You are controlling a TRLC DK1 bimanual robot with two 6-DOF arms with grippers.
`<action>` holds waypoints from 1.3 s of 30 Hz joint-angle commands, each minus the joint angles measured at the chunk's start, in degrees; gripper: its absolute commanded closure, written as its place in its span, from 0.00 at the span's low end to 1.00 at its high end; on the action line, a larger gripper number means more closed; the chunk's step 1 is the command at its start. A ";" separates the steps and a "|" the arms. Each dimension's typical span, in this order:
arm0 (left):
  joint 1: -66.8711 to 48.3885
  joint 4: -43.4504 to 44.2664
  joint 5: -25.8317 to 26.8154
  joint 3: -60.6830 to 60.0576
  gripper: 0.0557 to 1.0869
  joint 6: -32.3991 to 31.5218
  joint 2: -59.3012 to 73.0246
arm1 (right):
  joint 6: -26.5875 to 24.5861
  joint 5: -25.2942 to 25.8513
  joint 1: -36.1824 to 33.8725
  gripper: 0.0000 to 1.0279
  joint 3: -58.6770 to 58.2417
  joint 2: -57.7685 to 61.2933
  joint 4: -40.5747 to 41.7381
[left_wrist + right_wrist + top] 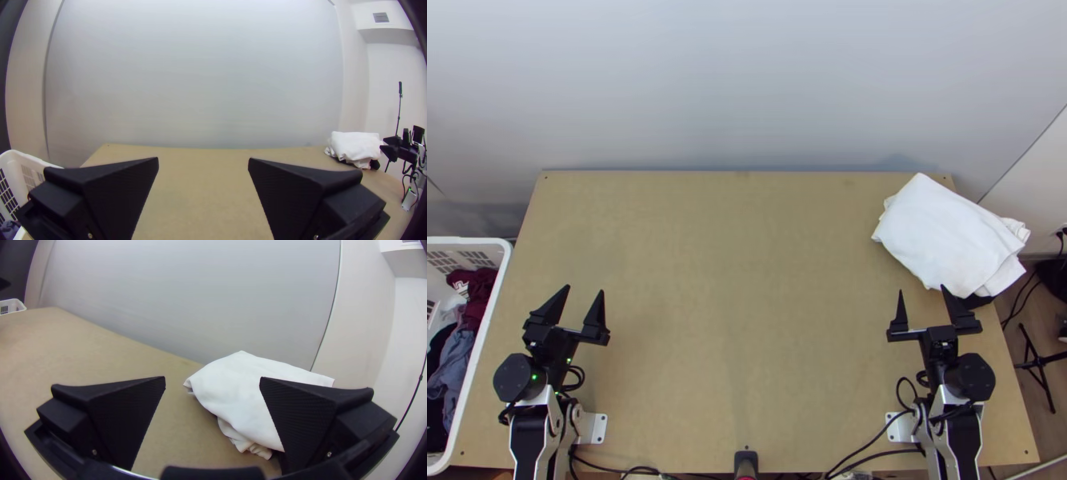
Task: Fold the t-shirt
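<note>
1 basket [467, 241] (clothes [457, 362] inside) beside table [747, 320]

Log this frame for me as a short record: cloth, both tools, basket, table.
White cloth: layered, at the table's far right corner, reaching past the right edge in the top view; whether it is the t-shirt is unclear
Dark item: peeks out beneath the white cloth
Left tool: open, empty, near left
Right tool: open, empty, near right
Basket: white, at the left edge, holding clothes
Table: light wooden
</note>
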 commanded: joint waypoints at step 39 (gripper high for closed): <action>-2.13 0.10 0.09 0.02 0.05 -9.57 0.01 | 0.09 0.02 0.71 0.04 0.04 -0.08 0.01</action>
